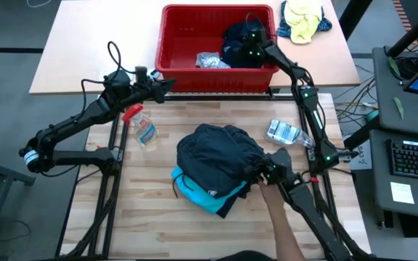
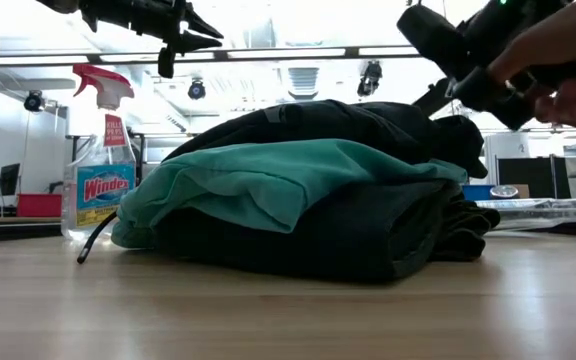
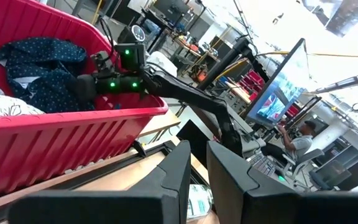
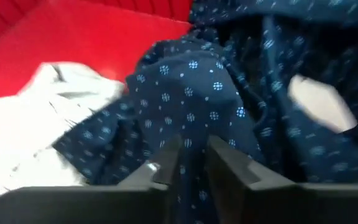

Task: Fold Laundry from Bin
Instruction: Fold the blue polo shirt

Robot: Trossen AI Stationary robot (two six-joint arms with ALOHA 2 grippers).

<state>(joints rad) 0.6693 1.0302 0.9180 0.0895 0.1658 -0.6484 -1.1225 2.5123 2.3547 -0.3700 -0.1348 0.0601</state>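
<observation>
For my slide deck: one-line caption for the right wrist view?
Right gripper over the dotted navy garment in the red bin, beside light grey laundry.

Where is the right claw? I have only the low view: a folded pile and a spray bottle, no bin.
Observer: The right claw is down in the red bin, over the navy dotted garment.
Operator: Anything else in there?
Observer: A light grey garment lies beside the navy one.
Operator: And the left claw?
Observer: The left claw hovers by the bin's front left corner, holding nothing.
</observation>
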